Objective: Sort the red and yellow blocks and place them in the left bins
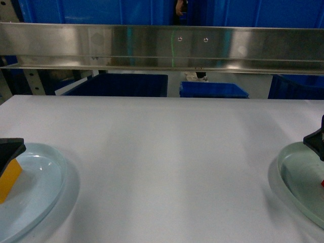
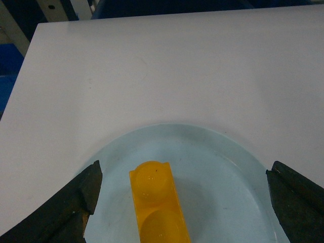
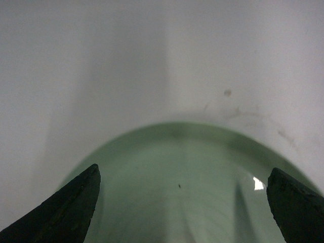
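An orange-yellow studded block point(image 2: 157, 202) lies on a pale blue glass plate point(image 2: 223, 167) at the table's near left. My left gripper point(image 2: 183, 174) hangs open over that plate. Its fingers stand wide on either side of the block and do not touch it. In the head view the same block point(image 1: 9, 179) sits just under the left gripper point(image 1: 10, 148). My right gripper point(image 3: 183, 176) is open and empty above a green glass plate point(image 3: 182, 152). A sliver of red block point(image 1: 322, 183) shows at the right edge of the head view. Blue bins point(image 1: 121, 85) stand beyond the table's far edge.
A steel rail point(image 1: 162, 45) crosses above the table's far edge. Behind it stand a smaller blue bin point(image 1: 212, 90) and another blue bin point(image 1: 296, 86) at the right. The white tabletop point(image 1: 167, 162) stretches between the two plates.
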